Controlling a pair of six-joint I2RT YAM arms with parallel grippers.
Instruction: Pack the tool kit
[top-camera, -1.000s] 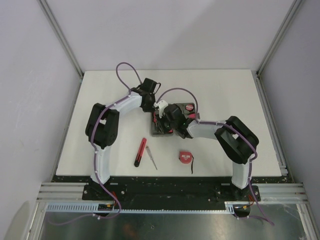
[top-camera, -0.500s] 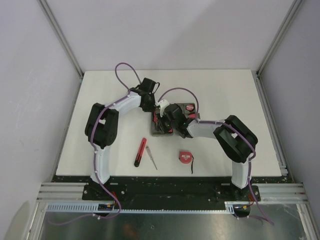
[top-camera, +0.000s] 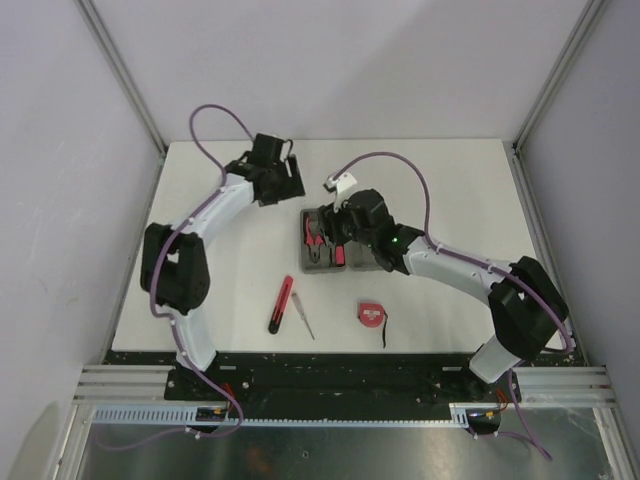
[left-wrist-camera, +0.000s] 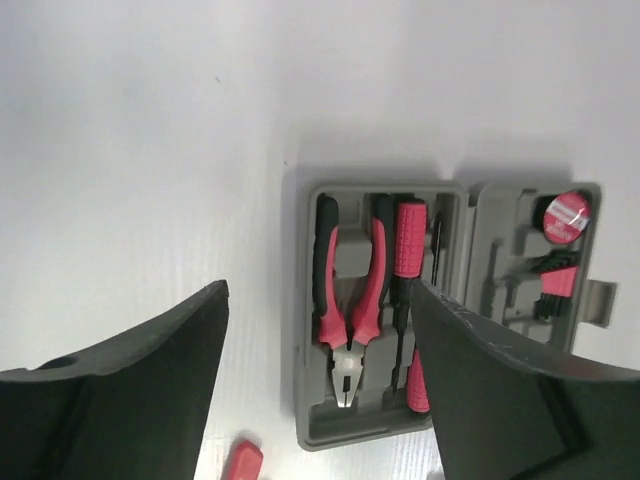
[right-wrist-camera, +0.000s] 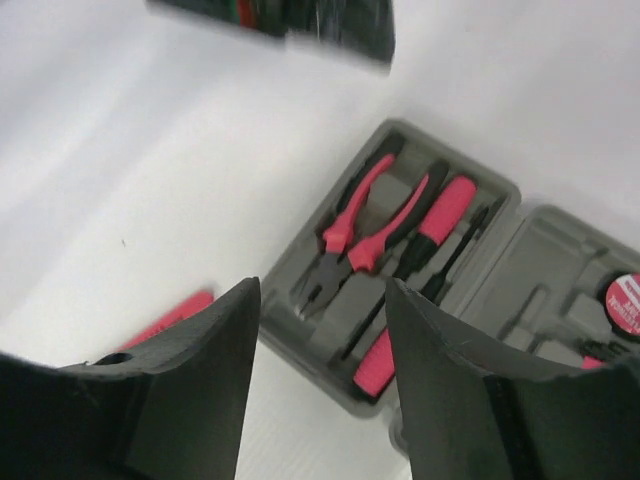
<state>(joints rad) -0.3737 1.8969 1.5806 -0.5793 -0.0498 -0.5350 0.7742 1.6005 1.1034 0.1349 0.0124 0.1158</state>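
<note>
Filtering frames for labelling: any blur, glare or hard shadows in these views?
Right wrist: motion blur, case and pliers soft. Left wrist: sharp, faint soft shadow above the case. Top: sharp, even light, no glare on the table.

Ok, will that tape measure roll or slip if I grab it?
The tape measure seems to lie flat, so it probably won't roll. Its rounded body might slip when squeezed. The black strap looks floppy and may trail.
</note>
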